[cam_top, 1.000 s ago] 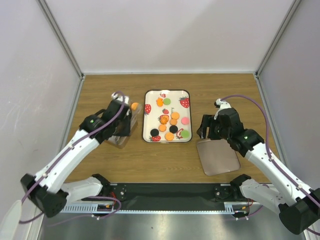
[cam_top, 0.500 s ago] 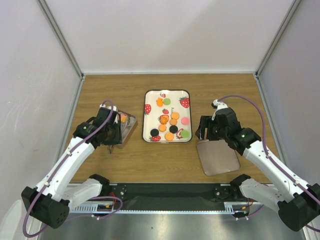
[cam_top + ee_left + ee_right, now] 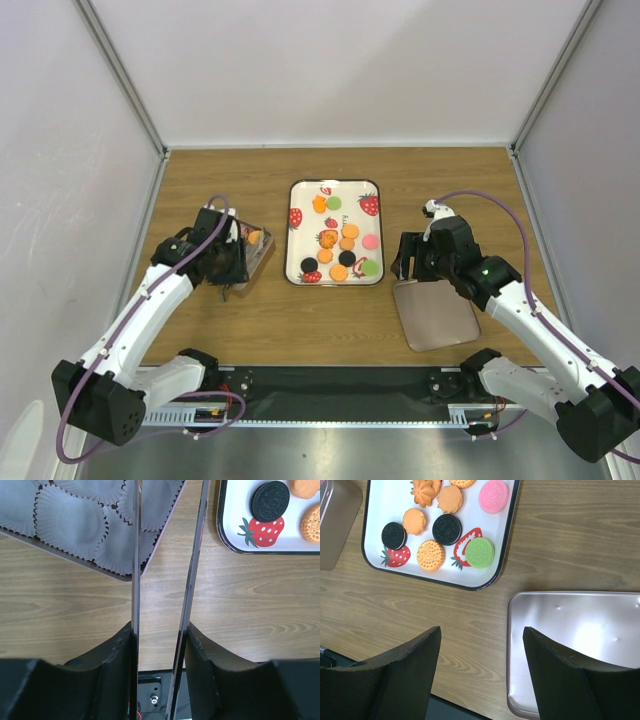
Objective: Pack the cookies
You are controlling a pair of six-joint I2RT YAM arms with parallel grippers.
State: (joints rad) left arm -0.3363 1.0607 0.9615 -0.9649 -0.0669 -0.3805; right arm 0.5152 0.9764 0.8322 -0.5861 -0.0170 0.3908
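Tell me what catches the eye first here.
The strawberry-print tray at the table's centre stands out, strewn with orange, pink, green and black cookies. To its left, the left gripper is at a grey-brown box lined with paper cups. To its right, the right gripper hangs open by a plain flat tray.

A wooden surface [image 3: 450,190] of pale brown grain lies inside a plain booth. White walls close it in: a back wall [image 3: 340,70], a left wall [image 3: 60,170] and a right wall [image 3: 595,150], joined at the corners by grey metal posts [image 3: 122,78]. The light is soft and even. A black strip [image 3: 340,382] and a grey metal ledge [image 3: 340,452] run along the near edge.
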